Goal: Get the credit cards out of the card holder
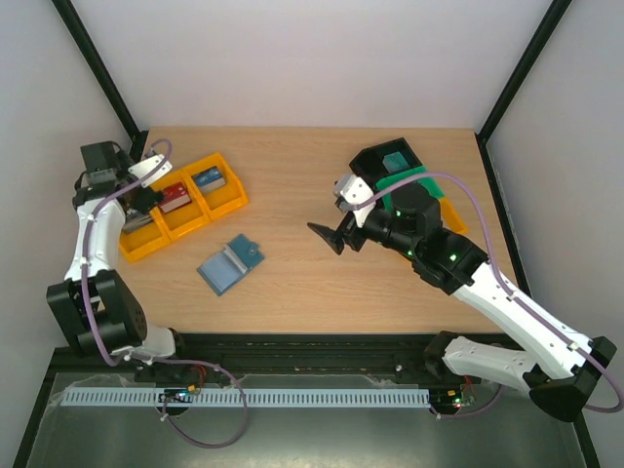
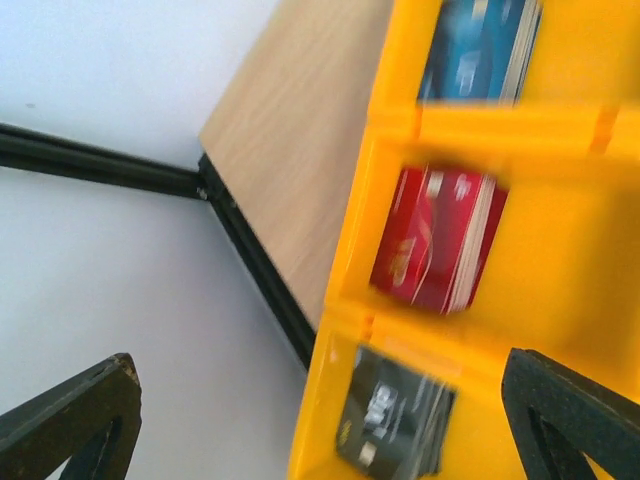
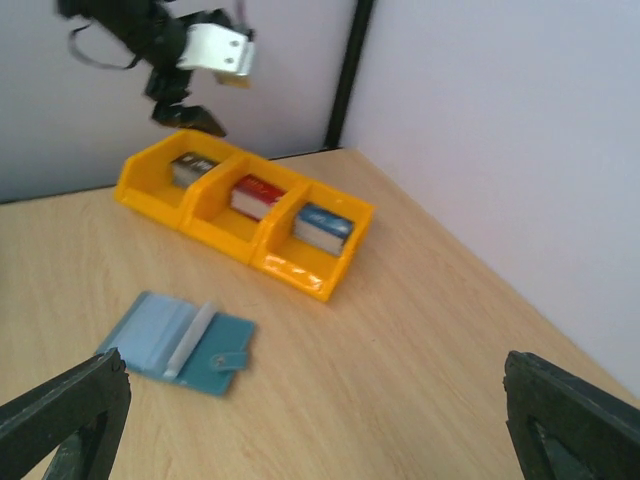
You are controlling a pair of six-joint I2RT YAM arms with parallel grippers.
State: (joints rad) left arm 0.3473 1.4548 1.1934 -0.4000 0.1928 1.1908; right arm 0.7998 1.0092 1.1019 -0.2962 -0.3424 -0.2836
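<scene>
On the wooden table, left of centre, lies the one card holder. It is spread open and flat, with its paler pocketed half beside a darker teal half that carries the small tab. Whether any credit cards sit in its pockets cannot be told from these views.

Beyond it, towards the far left corner, stands a row of three joined yellow bins. Each holds one stack: blue, red and dark. The left gripper hangs over the dark-stack end of the row, its two fingers spread wide with nothing between them.

To the right of the holder and well apart from it, the right gripper hovers above bare wood. Its fingers also stand wide, gripping nothing.

Behind the right arm, near the far right corner, are three trays — one black, one green and one orange. A flat teal piece rests in the black one — possibly a card, though it is too small to be sure.
</scene>
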